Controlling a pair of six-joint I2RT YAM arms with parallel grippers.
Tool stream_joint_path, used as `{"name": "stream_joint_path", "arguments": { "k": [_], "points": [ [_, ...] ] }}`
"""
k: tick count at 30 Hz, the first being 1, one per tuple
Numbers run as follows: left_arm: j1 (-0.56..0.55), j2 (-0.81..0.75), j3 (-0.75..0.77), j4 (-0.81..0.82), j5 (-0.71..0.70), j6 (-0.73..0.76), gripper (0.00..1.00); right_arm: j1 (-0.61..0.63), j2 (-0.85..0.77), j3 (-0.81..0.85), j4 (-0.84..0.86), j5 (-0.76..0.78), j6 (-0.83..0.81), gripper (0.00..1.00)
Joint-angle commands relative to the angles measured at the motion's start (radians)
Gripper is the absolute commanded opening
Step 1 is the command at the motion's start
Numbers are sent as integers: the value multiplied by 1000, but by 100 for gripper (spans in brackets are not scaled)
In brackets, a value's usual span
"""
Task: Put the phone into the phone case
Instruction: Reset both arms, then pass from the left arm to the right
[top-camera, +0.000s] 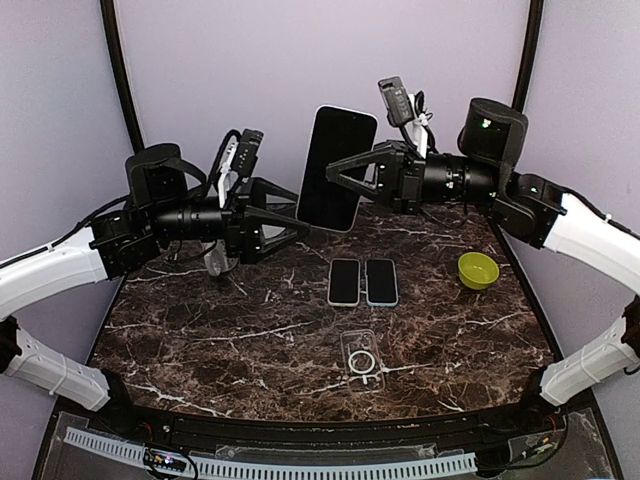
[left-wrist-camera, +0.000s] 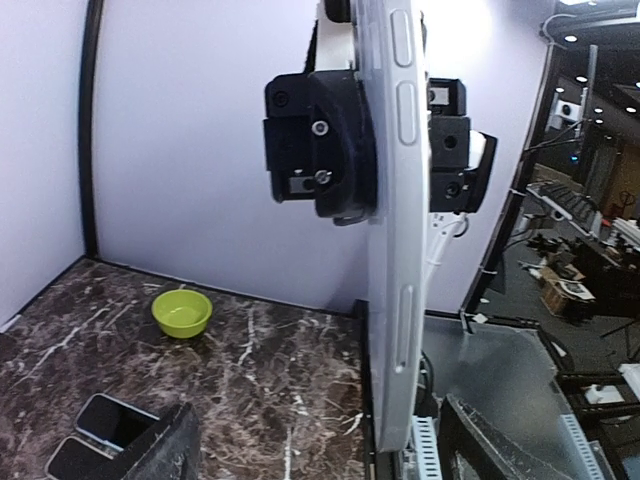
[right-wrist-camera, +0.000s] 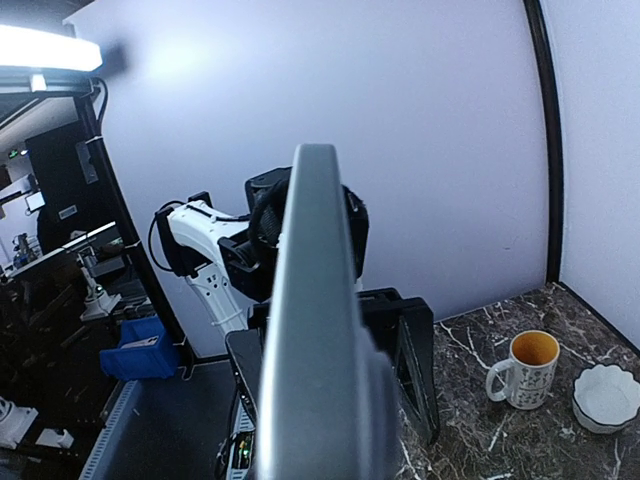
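A large dark phone (top-camera: 337, 168) stands upright in the air above the back of the table, with my right gripper (top-camera: 345, 178) shut on its right side. In the right wrist view its grey edge (right-wrist-camera: 310, 330) fills the middle. My left gripper (top-camera: 298, 215) is open, its fingertips at the phone's lower left edge. In the left wrist view the phone's lower end (left-wrist-camera: 395, 300) hangs between the spread fingers (left-wrist-camera: 165, 450) without touching them. The clear phone case (top-camera: 362, 360) lies flat on the marble near the front, apart from both grippers.
Two smaller phones (top-camera: 344, 282) (top-camera: 381, 282) lie side by side mid-table. A green bowl (top-camera: 478, 270) sits at the right. The right wrist view shows a mug (right-wrist-camera: 527, 368) and a white bowl (right-wrist-camera: 608, 395) on the marble. Purple walls enclose the table.
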Motion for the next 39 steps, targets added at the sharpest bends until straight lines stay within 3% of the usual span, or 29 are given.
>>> {"name": "stream_joint_path", "arguments": {
  "k": [1,4,6,14,15,19,20,22,23,26,31,39],
  "points": [
    [1,34,53,18,210,-102,85,17,7,19,92,-48,-31,0],
    [-14,37,59,40,226,-95,84,25,25,36,80,-52,-39,0],
    [-22,29,63,33,182,-70,77,30,39,48,67,-53,-45,0],
    [-42,21,47,39,98,-13,4,41,51,67,31,-38,-58,0],
    [-44,17,43,35,84,-8,2,41,49,67,28,-32,-60,0],
    [-56,-2,23,30,4,29,0,42,44,64,26,17,-56,0],
    [-60,-5,20,30,-16,42,0,42,44,64,27,45,-47,12],
    [-68,-17,7,23,-110,64,0,45,45,63,23,173,-17,45],
    [-79,-25,0,21,-198,74,0,51,48,63,19,270,2,56],
    [-111,-35,-8,23,-368,127,0,105,49,30,57,546,41,68],
    [-139,-39,-26,68,-590,136,0,215,75,-26,186,830,60,83],
    [-142,-23,-33,82,-661,115,0,246,179,74,77,994,95,82]
  ]
}}
